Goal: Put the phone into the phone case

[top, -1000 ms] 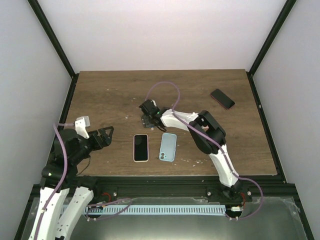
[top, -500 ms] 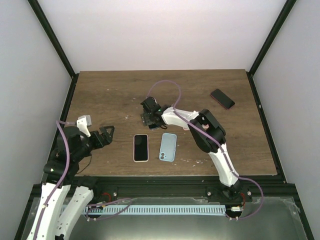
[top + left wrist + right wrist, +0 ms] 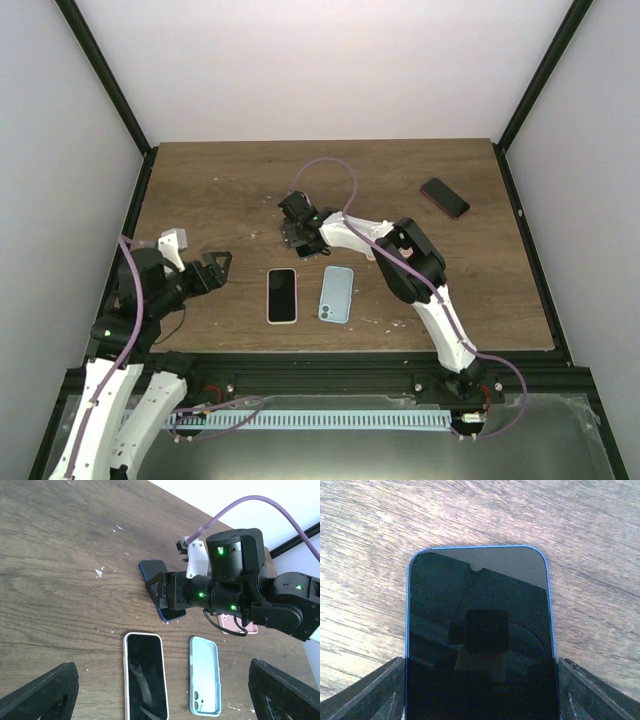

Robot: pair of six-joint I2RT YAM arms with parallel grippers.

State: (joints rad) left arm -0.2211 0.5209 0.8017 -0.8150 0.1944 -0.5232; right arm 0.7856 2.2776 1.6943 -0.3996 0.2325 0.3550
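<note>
A phone with a white rim [image 3: 282, 295] lies screen up near the front, also in the left wrist view [image 3: 145, 672]. A light blue phone case [image 3: 336, 294] lies open side up just right of it [image 3: 204, 675]. My right gripper [image 3: 298, 238] reaches to the table's middle and is shut on a blue-rimmed phone [image 3: 479, 625], one finger on each long edge; this phone [image 3: 152, 569] rests low over the wood. My left gripper [image 3: 213, 270] is open and empty, left of the white-rimmed phone, its fingertips [image 3: 42, 695] at the bottom corners of its view.
A dark phone with a reddish rim [image 3: 445, 197] lies at the back right. A pink flat thing [image 3: 235, 626] shows partly under the right arm. The table's black frame [image 3: 520, 200] bounds the wood.
The left arm has shifted slightly to the right. The right gripper with the blue-rimmed phone has edged a little toward the back.
</note>
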